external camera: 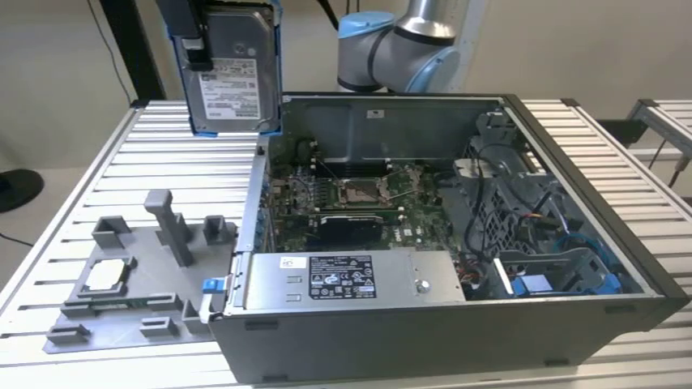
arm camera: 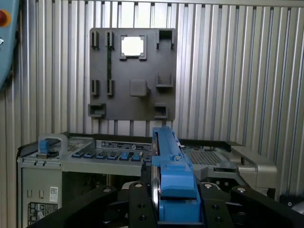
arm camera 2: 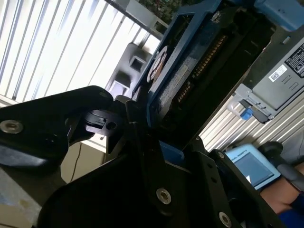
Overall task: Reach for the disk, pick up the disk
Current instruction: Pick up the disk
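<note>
1. While the gripper [arm camera: 173, 202] is clamped on the disk [external camera: 232, 73], you can see its black fingers [arm camera: 137, 202] pressing either side of the blue bracket in the first wrist view.
2. The disk reaches straight out past the fingertips. Its long axis stands upright, in line with the gripper.
3. In the exterior view its labelled face looks toward you.
4. Well below the gripper lie the slatted table [external camera: 97, 162], the grey fixture plate [arm camera: 133, 76] and the open computer case [external camera: 433, 348].
</note>
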`<control>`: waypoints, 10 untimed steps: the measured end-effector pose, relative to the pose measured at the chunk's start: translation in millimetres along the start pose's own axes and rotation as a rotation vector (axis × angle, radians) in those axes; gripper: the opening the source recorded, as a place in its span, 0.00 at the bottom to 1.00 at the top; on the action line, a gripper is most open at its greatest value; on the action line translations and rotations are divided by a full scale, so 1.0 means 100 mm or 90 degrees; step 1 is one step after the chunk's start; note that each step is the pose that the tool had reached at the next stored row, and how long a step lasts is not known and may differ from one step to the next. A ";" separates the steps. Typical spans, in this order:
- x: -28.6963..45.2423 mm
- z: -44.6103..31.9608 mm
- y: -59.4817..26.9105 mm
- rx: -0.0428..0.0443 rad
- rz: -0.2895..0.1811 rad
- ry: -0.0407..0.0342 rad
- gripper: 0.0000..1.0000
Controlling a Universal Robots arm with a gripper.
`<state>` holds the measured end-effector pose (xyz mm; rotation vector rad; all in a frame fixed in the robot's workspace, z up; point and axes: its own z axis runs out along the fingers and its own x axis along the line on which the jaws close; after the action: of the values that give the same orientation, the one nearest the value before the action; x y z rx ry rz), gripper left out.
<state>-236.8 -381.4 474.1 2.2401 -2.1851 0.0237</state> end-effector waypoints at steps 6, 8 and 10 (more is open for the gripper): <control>0.004 0.000 -0.178 -0.0006 0.000 0.0000 0.00; 0.006 0.000 -0.239 -0.0008 0.000 0.0000 0.00; 0.007 0.001 -0.290 -0.0009 0.000 0.0000 0.00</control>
<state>-207.8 -381.4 474.1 2.2393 -2.1846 0.0220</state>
